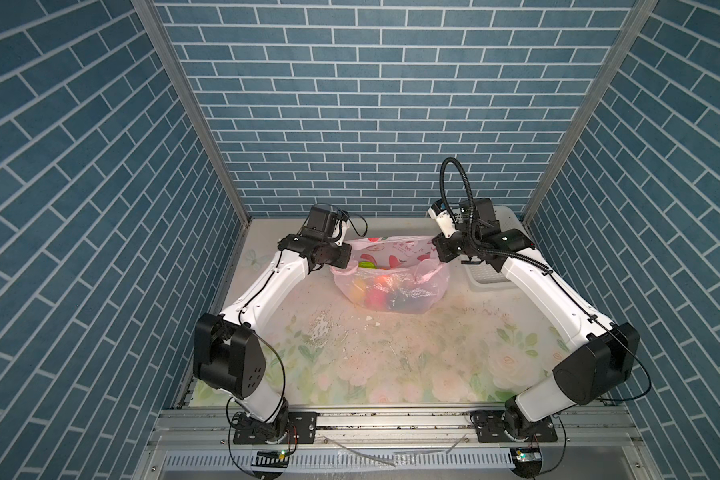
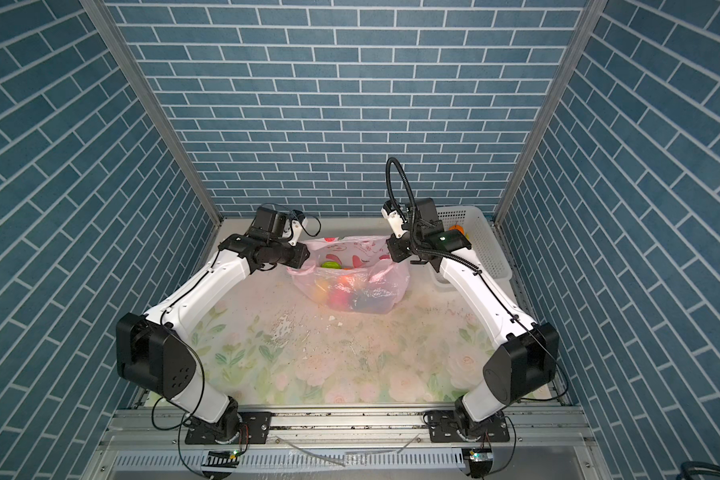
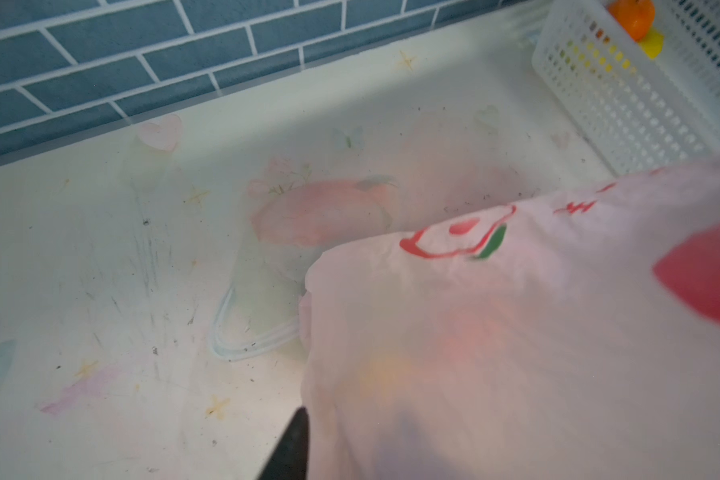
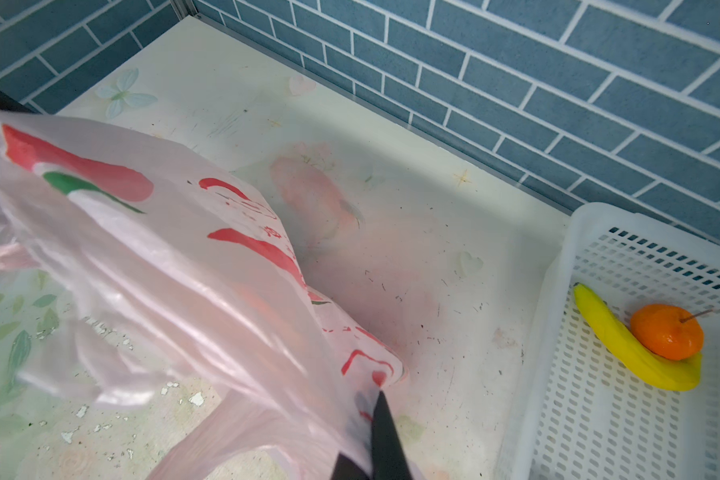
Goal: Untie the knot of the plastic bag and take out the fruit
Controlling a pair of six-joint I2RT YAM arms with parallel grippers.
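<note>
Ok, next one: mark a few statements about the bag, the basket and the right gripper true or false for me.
1. The white basket holds a banana and a tangerine. True.
2. The plastic bag is empty. False: fruit shows through its film.
3. The right gripper has its jaws shut on the bag's film. True.
4. The bag's mouth is tied shut. False: it gapes open in both top views, with a green fruit showing inside.

I only get one dark finger (image 3: pixel 297 440) of left gripper (image 3: pixel 292 455), rest behind plastic bag (image 3: pixel 516 353) film, gap unreadable. fruit (image 1: pixel 385 297) inside just blurry colour smears. basket (image 3: pixel 624 104) cropped by frame edge.
</note>
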